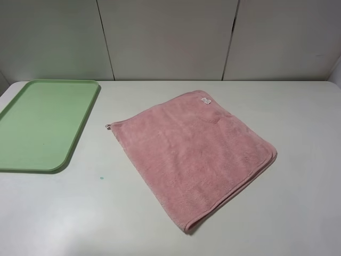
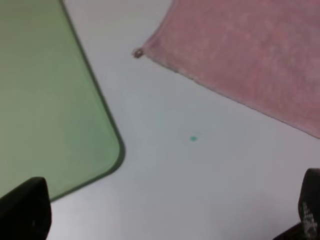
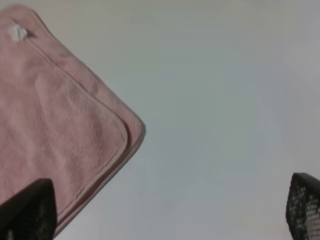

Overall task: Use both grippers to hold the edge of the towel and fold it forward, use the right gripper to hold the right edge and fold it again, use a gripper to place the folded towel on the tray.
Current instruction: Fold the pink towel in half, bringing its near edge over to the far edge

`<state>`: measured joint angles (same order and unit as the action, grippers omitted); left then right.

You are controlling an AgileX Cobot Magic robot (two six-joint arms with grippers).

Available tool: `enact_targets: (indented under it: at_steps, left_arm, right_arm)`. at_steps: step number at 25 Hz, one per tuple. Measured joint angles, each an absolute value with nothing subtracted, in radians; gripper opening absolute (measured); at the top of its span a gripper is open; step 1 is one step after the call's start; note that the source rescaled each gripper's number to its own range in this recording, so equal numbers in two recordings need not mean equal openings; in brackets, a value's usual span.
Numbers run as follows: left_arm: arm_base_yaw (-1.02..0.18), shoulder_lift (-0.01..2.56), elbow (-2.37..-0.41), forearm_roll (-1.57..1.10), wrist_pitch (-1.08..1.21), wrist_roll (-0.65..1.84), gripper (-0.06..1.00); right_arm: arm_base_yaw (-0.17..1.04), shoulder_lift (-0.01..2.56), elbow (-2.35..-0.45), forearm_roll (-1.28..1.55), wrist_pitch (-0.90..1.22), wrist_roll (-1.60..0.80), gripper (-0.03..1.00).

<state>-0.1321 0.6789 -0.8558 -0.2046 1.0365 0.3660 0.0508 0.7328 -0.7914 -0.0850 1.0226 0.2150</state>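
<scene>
- The towel [image 1: 192, 154] lay flat on the worktop [image 1: 298, 117], turned like a diamond, slightly toward 3 o'clock from the centre of the high view.
- Its tag [image 1: 205, 101] sat by the 12 o'clock corner, and its loop [image 1: 108, 126] stuck out at the 9 o'clock corner.
- At the 3 o'clock corner two layers showed, and the upper hem [image 3: 102, 109] lay just inside the lower one.
- The tray [image 1: 42, 125] lay at 9 o'clock from the towel, well apart from it.
- A green speck [image 1: 101, 177] marked the worktop at 8 o'clock from the towel, between tray and towel.
- The left gripper [image 2: 167, 215] was released, its fingers spread wide and grasping nothing. It hung over bare worktop between the tray's corner and the towel's loop corner.
- The right gripper [image 3: 165, 212] was also released and grasping nothing. One finger showed in front of the towel's edge near the two-layered corner, and the other was over bare worktop.
</scene>
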Motion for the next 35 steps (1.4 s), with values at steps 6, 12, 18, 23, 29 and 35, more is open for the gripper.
enact_targets:
  at_steps: [6,12,18,23,29,35]
  left_arm:
    - [-0.282,0.901,-0.933,-0.229,1.035,0.349,0.99]
    - [-0.418,1.119,-1.020,-0.273,1.018,0.345,0.99]
    - [-0.604,1.312,-1.053,-0.279,0.981,0.317,0.99]
    - [-0.762,1.440,-1.055,-0.280,0.906,0.284,0.99]
    - [-0.920,1.579,-1.055,-0.279,0.838,0.273,0.99]
    - [-1.011,1.695,-1.055,-0.276,0.763,0.271,0.99]
  right_arm:
    - [0.051,0.980,-0.883,-0.056,1.022,0.235,1.00]
    - [0.051,1.147,-0.922,-0.045,1.016,0.317,1.00]
    - [0.051,1.240,-0.922,0.008,0.967,0.360,1.00]
    - [0.051,1.313,-0.923,0.031,0.929,0.378,1.00]
    - [0.051,1.393,-0.923,0.032,0.895,0.405,1.00]
    - [0.051,1.451,-0.923,0.061,0.869,0.413,1.00]
